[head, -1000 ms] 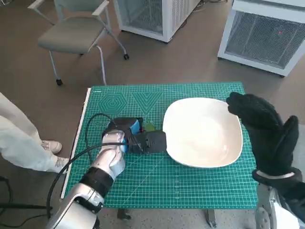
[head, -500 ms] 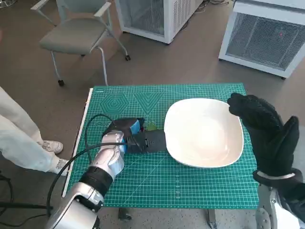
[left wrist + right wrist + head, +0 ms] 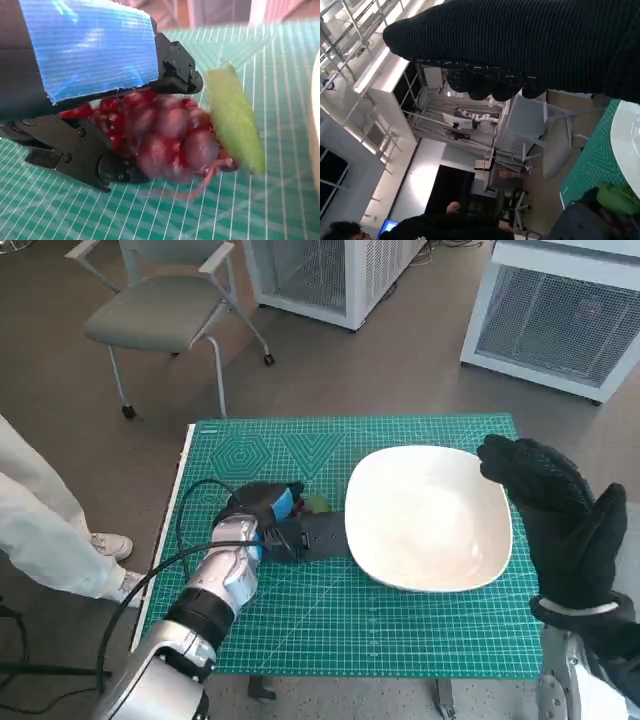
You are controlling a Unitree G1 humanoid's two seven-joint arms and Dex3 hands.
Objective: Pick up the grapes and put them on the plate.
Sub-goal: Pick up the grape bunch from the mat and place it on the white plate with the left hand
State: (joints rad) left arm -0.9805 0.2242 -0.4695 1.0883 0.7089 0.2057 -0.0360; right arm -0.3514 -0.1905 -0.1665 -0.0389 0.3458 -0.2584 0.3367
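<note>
A bunch of dark red grapes (image 3: 167,137) with a pale green leaf (image 3: 235,122) lies between the black fingers (image 3: 75,150) of my left hand (image 3: 285,525), which grips it low over the green mat (image 3: 350,620). In the head view only the leaf (image 3: 318,505) and a bit of the grapes show, just left of the white plate (image 3: 430,520). My gloved right hand (image 3: 560,520) is raised beside the plate's right edge and holds nothing. The right wrist view catches the plate's rim (image 3: 631,135) and the leaf (image 3: 619,197).
A grey chair (image 3: 160,310) stands beyond the table's far left corner, and two white cabinets (image 3: 330,275) (image 3: 555,315) stand behind. A person's white-trousered leg (image 3: 40,530) and shoe are left of the table. A black cable (image 3: 190,510) loops by my left wrist.
The whole picture has shifted slightly. My left hand has moved a little; my right hand and the plate keep their places relative to one another.
</note>
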